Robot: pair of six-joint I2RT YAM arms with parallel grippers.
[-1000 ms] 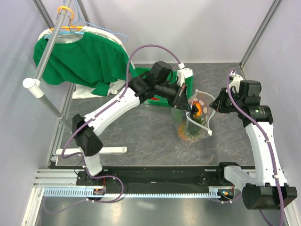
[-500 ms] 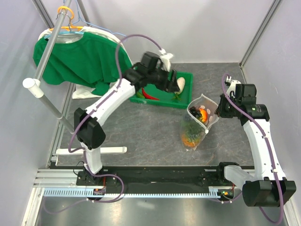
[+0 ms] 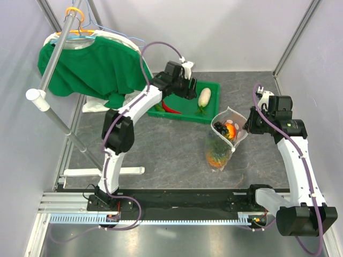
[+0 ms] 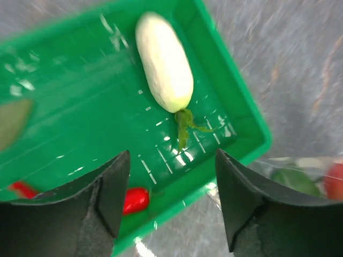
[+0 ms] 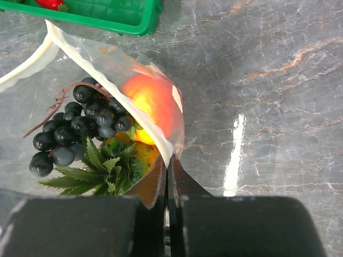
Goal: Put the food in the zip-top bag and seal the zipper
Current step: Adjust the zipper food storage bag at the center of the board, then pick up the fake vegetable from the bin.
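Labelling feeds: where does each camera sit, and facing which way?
Top external: above and behind, looking down; left arm and right arm show.
Left wrist: above the green tray, facing down at the white vegetable; open left gripper shows.
Right wrist: facing down into the zip-top bag; right gripper pinches its rim.
Shared: tray and bag appear in all three.

Open dotted bag (image 3: 236, 140), grapes (image 5: 67, 136), pineapple (image 3: 217, 156) inside

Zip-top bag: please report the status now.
Left gripper, jaws open, above green tray, near white vegetable. Right gripper, jaws shut on zip-top bag rim. Mouth open, unblocked.
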